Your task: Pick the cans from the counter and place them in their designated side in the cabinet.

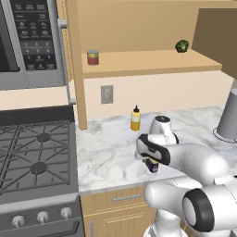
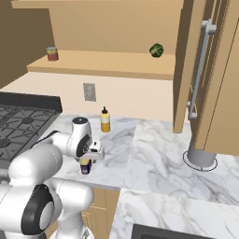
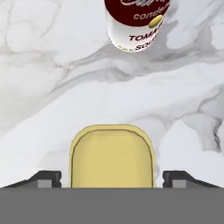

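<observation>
Blue tin (image 3: 112, 155) between spread claw (image 3: 112, 177) fingers, grip unclear; cabinet (image 1: 152, 62) shelf holds red can (image 1: 93, 57).

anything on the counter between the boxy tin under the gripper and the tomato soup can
No. In the hand view, bare marble counter separates the boxy tin from the tomato soup can.

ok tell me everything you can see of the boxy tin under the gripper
The boxy tin stands upright on the marble counter, near its front edge. From above, its top is a flat pale-yellow rounded rectangle with a thin raised rim; from the base views its side looks dark blue with a red-yellow label. The gripper straddles it, one fingertip on each side; contact isn't clear. A red-and-white soup can stands apart, just beyond it.
</observation>
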Motion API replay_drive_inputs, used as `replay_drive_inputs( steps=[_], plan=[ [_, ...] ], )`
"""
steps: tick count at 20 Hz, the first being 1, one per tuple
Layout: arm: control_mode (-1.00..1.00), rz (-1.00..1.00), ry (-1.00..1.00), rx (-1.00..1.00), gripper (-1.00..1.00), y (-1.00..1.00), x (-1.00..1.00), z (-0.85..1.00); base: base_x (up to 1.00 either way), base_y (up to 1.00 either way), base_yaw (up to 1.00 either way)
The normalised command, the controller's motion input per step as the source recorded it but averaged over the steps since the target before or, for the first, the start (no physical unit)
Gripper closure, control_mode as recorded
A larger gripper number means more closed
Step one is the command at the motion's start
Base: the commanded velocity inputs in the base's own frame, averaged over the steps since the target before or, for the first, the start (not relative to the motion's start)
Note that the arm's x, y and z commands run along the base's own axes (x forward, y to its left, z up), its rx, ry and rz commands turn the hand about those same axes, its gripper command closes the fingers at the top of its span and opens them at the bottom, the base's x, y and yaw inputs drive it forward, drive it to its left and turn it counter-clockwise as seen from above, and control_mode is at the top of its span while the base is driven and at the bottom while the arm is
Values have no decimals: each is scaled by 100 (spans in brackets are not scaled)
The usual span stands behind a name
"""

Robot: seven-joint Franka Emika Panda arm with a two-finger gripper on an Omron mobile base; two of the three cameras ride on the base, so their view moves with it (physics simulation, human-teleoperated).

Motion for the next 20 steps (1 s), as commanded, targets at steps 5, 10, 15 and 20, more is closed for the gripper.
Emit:
replay_drive_inputs(
  steps=[5,10,15,20],
  plan=[
    [-100,0,0,0,100,2,0,-9,0,0,0],
    [-100,0,0,0,100,0,-2,0,0,0,0],
    [-100,0,0,0,100,0,-2,2,0,0,0],
    [-100,0,0,0,100,-4,-9,10,0,0,0]
  ],
)
